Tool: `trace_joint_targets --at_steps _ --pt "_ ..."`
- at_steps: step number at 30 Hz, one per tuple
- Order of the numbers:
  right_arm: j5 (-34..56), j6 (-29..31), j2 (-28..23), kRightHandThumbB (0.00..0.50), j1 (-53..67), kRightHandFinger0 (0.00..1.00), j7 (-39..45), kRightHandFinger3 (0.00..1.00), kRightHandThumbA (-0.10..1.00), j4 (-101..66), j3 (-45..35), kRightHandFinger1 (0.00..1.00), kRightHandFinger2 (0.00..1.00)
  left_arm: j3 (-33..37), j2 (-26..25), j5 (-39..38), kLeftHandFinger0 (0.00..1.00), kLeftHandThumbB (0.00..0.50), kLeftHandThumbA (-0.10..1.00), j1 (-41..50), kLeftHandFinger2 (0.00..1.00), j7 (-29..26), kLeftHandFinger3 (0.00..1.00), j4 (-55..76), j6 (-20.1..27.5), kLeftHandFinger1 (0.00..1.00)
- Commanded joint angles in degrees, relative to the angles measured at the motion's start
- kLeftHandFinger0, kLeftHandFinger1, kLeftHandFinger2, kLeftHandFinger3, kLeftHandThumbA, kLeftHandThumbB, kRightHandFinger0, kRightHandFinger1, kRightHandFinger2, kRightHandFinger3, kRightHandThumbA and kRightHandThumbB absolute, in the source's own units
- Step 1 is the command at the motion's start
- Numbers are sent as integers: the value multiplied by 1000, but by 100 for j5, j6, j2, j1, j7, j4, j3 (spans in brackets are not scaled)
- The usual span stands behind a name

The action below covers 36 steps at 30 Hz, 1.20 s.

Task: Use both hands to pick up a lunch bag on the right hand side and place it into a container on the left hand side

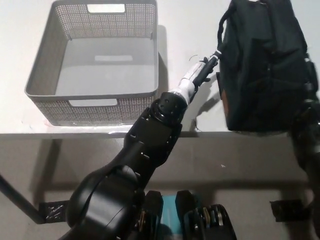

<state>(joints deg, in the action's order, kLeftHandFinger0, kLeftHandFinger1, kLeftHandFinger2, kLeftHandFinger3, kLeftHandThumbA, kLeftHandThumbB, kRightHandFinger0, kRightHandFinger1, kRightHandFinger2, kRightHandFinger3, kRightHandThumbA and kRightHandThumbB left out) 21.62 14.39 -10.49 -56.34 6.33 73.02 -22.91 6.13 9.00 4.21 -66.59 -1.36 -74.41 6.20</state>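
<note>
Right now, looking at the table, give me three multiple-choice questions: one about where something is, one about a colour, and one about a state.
1. Where is the lunch bag relative to the basket?
A. inside it
B. to its right on the table
C. on the floor

2. What colour is the basket?
A. grey
B. red
C. blue

3. What does the basket hold?
A. the lunch bag
B. a bottle
C. nothing

Answers: 1 B, the bag stands on the tabletop apart from the basket. 2 A, its mesh walls are grey. 3 C, its bare bottom shows, and the left hand reaches toward the bag's side, not the basket.
</note>
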Motion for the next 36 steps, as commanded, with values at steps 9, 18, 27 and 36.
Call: trace_joint_targets --at_steps 9,18,27,36 --pt "189 -1136 1179 58 248 1000 247 1000 1000 -2426 641 1000 1000 407 209 329 1000 323 1000 -514 1000 47 1000 215 -126 1000" --pt "233 -1238 1180 97 275 1000 -74 1000 1000 -2927 637 1000 1000 486 240 350 1000 306 1000 -726 1000 14 1000 262 -120 1000" --pt "220 -1275 1064 53 -67 1000 -543 1000 1000 -3529 580 1000 1000 415 223 266 1000 240 1000 -1339 1000 95 1000 344 -120 1000" --pt "161 -1973 849 148 -257 1000 -1282 1000 1000 -5077 616 1000 1000 421 290 212 1000 252 1000 -1983 1000 224 1000 810 -169 1000"
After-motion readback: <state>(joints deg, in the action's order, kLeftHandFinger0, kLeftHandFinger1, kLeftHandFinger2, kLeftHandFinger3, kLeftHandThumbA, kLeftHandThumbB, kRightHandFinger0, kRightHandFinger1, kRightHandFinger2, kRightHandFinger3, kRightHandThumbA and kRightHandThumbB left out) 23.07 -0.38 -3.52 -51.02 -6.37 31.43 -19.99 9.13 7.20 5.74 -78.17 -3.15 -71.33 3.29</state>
